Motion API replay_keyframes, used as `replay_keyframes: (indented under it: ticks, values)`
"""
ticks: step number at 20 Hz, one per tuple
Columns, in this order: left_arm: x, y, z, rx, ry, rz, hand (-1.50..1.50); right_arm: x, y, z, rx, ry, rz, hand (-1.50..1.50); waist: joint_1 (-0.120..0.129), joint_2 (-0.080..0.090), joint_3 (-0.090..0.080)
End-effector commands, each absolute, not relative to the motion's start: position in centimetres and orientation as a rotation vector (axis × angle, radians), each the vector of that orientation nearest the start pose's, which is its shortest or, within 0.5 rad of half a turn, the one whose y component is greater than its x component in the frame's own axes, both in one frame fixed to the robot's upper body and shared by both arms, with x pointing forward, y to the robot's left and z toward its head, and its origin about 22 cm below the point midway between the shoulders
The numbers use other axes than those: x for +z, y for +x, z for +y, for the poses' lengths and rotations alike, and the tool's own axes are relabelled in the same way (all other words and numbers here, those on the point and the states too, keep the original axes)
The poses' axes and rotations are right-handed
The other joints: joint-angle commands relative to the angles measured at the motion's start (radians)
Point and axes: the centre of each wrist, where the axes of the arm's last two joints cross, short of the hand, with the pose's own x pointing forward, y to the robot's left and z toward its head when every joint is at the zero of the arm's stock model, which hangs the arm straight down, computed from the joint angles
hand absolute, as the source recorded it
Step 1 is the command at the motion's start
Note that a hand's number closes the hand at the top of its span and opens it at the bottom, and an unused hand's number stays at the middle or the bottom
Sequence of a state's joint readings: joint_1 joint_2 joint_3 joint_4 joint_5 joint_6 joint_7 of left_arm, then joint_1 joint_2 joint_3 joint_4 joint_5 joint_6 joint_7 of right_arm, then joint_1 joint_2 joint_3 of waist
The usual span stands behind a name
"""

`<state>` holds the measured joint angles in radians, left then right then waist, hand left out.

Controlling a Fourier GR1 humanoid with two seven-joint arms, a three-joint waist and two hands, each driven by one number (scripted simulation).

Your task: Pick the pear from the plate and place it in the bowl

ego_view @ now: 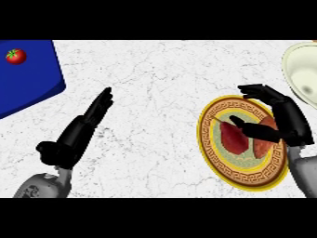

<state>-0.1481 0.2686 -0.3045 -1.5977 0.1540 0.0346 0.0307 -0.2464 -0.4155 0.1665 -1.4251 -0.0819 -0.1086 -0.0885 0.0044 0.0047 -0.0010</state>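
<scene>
A dark red pear lies on a round plate with a yellow rim and a patterned band, at the right of the counter. My right hand hovers over the plate's right side. Its thumb reaches left across the pear and hides the fruit's upper right edge, while its fingers bend slightly past the plate's far rim, apart from the pear. The hand is open. A cream bowl stands at the upper right, just beyond those fingers. My left hand rests open at the left, fingers pointing up and away.
A blue box sits at the upper left corner with a small red tomato on top. White marbled counter stretches between the left hand and the plate.
</scene>
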Motion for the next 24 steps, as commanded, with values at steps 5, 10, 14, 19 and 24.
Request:
replay_keyframes:
  ticks: [5, 10, 14, 19, 24]
  values:
    - [3.6, 26.0, 20.1, -0.395, -0.176, -1.591, 0.00, 9.1, 32.7, -27.3, 0.806, -0.452, -1.581, -1.50, 0.011, -0.006, 0.000]
    - [2.9, 26.1, 20.7, -0.405, -0.171, -1.591, 0.00, 11.0, 33.4, -27.5, 1.133, -0.614, -1.230, -1.50, 0.023, -0.006, -0.004]
    - [4.7, 26.7, 19.8, -0.421, -0.198, -1.587, 0.00, 13.8, 34.8, -25.9, 1.341, -0.504, -0.951, -1.50, 0.040, -0.007, -0.004]
    - [3.3, 26.6, 19.9, -0.401, -0.165, -1.585, 0.00, 17.4, 36.2, -22.2, 1.447, -0.395, -0.787, -1.50, 0.010, -0.007, -0.002]
    - [2.5, 26.3, 19.9, -0.376, -0.167, -1.596, 0.00, 17.4, 36.6, -19.4, 1.437, -0.357, -0.692, -1.50, 0.000, -0.007, 0.000]
